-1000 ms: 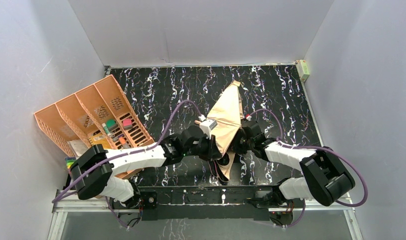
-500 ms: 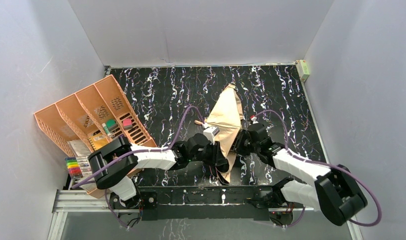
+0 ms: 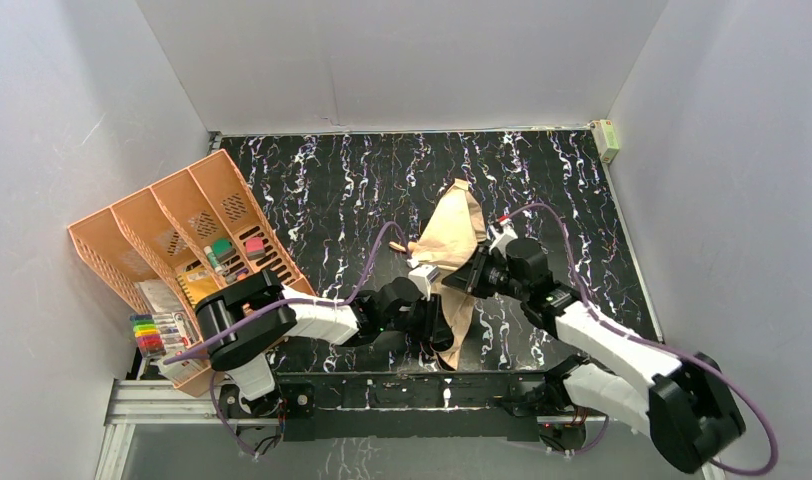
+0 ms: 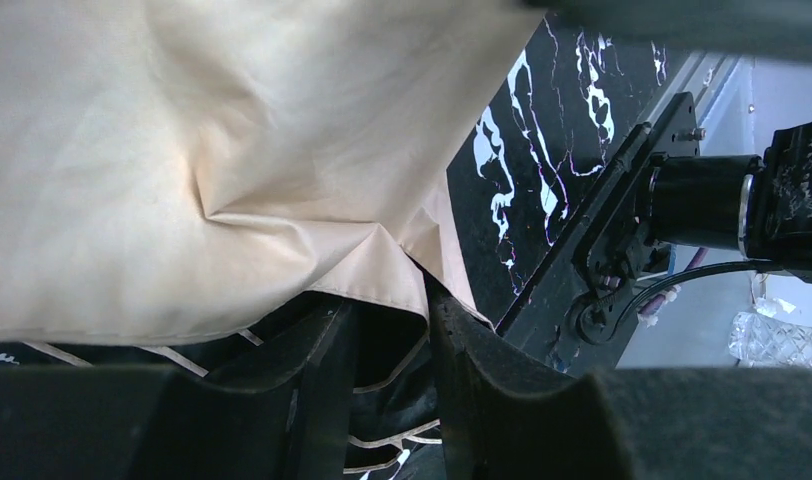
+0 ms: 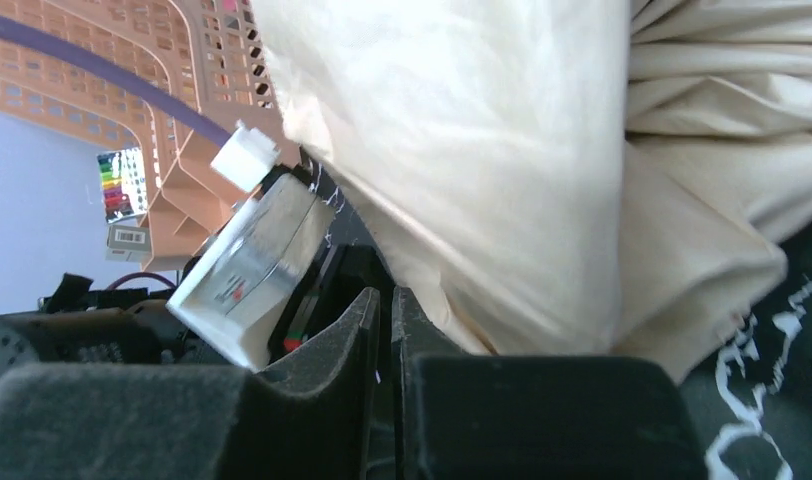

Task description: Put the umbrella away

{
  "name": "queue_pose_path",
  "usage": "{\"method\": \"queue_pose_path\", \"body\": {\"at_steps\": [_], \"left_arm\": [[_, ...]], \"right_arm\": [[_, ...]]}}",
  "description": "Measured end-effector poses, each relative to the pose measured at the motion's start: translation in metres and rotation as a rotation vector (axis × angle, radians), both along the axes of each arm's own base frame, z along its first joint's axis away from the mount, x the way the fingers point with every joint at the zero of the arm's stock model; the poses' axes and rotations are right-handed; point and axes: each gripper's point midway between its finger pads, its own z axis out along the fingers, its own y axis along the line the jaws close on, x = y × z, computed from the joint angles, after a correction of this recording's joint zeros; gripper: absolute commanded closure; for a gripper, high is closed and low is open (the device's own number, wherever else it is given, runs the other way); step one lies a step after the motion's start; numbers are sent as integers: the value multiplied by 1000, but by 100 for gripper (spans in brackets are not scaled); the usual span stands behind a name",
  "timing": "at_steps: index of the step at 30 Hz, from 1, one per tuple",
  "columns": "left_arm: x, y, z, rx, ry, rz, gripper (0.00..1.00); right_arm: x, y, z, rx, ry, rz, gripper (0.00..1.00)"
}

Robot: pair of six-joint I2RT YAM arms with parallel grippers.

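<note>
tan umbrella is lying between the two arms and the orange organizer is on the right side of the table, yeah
No: the orange organizer is on the left side, as the top external view shows. The bit about the tan umbrella is right.

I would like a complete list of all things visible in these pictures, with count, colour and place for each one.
umbrella: one, tan outside, black inside, middle of the table, between the two claws
desk organizer: one, orange, left side, by the wall
small items: several, green, pink and red, inside the organizer
striped pack: one, many colours, maybe pens, at the organizer's near-left end
small box: one, pale green and white, far right corner
table: one, black with white veins
cables: two, purple, one along each arm
arms: two, white and black, near edge
left claw: one, black, fingers apart at the canopy's edge
right claw: one, black, fingers nearly together beside the canopy, grip unclear
</note>
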Motion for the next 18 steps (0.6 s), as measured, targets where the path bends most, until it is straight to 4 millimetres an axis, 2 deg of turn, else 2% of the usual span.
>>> {"method": "queue_pose_path", "body": {"at_steps": [2, 3, 6, 11, 15, 18], "left_arm": [[0, 0, -1, 0, 0, -1, 68], [0, 0, -1, 0, 0, -1, 68], [0, -1, -1, 0, 0, -2, 68], [-1, -1, -1, -1, -1, -4, 61], [-3, -2, 1, -1, -7, -11, 52], [-6, 2, 7, 10, -17, -15, 41]], "right_arm": [[4, 8, -5, 23, -4, 22, 83], [4, 11, -14, 19, 19, 31, 83], [-6, 11, -43, -2, 88, 54, 83], [-20, 7, -68, -9, 153, 57, 89], [-23, -3, -85, -48, 208, 1, 90], [-21, -9, -93, -80, 228, -47, 91]]}}
